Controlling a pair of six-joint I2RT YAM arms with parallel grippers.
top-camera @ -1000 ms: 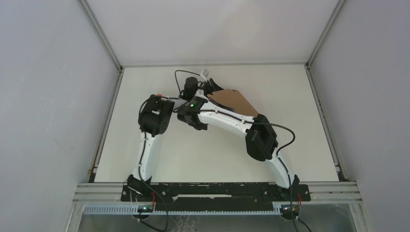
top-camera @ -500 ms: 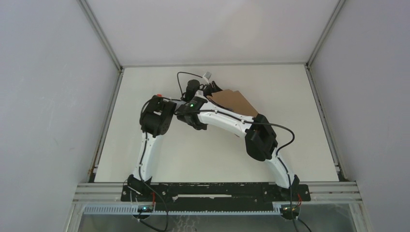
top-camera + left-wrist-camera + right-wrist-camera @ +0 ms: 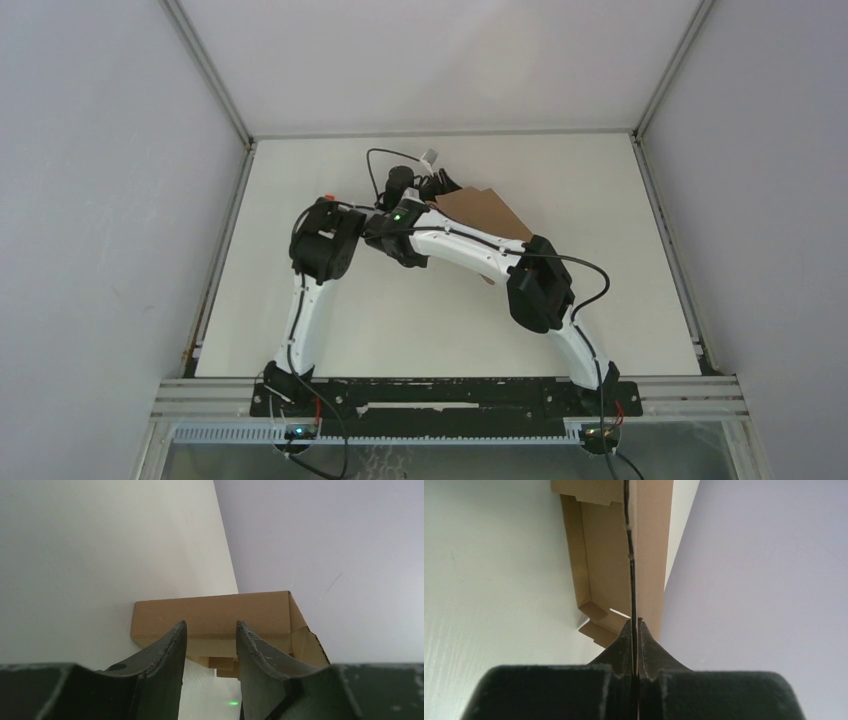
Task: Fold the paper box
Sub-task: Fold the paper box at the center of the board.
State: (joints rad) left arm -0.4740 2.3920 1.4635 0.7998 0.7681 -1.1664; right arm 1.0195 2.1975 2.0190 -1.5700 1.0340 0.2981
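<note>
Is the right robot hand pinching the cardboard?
Yes, the right gripper is shut tight on the thin edge of one panel of the paper box.

**Cabling Nudges Sideways**

In the upper centre of the overhead frame, the paper box (image 3: 485, 208) stays in about the same place and shape. Just above it, the white connector (image 3: 430, 156) drifts a little right and down, and the cable loop (image 3: 372, 156) follows it rightward.
</note>
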